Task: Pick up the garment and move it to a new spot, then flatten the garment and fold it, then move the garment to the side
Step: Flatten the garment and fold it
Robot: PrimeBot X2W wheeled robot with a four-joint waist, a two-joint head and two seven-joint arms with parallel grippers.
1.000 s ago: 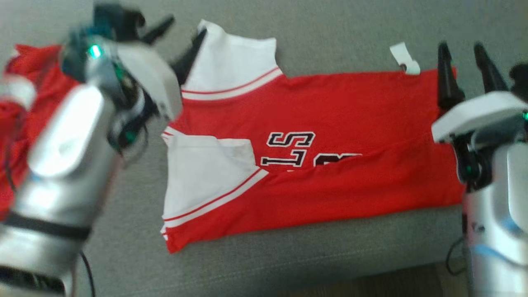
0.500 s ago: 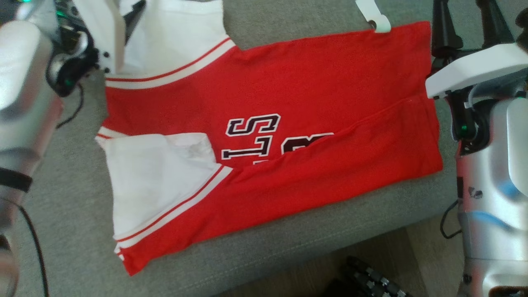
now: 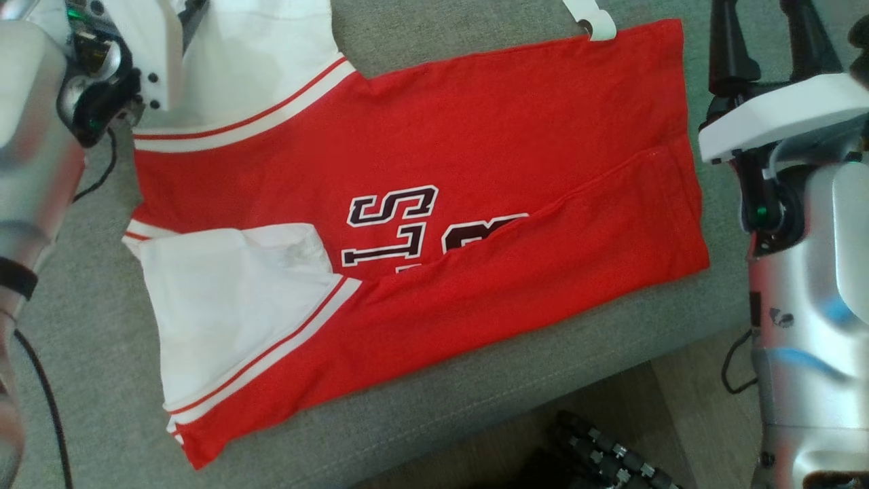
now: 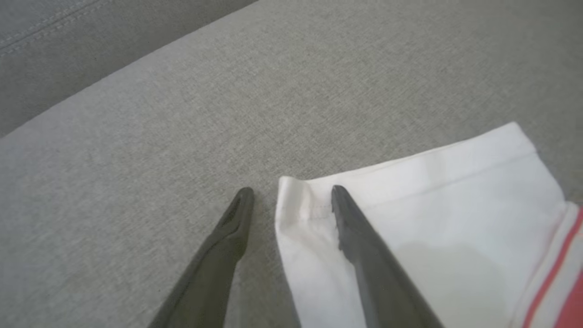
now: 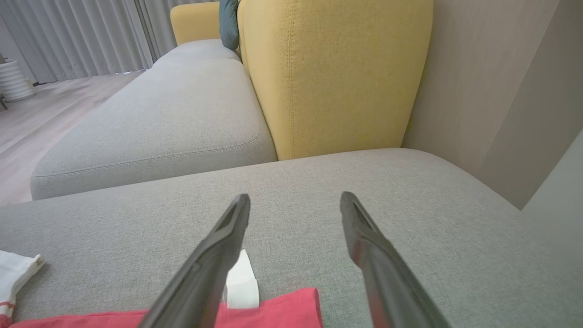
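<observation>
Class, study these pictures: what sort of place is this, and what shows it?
Most likely a home living room: a long grey fabric sofa seat, a mustard-yellow upholstered backrest, and grey floor-length curtains beside pale wooden flooring.

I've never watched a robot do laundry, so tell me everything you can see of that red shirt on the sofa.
The red shirt is a knit jersey with white sleeves, red-and-white striped trim and black, white-outlined lettering. It lies flat on the grey sofa seat, its near long edge folded over, hiding part of the letters. A white tag sticks out at the hem. The left gripper, open, straddles the far sleeve's corner.
</observation>
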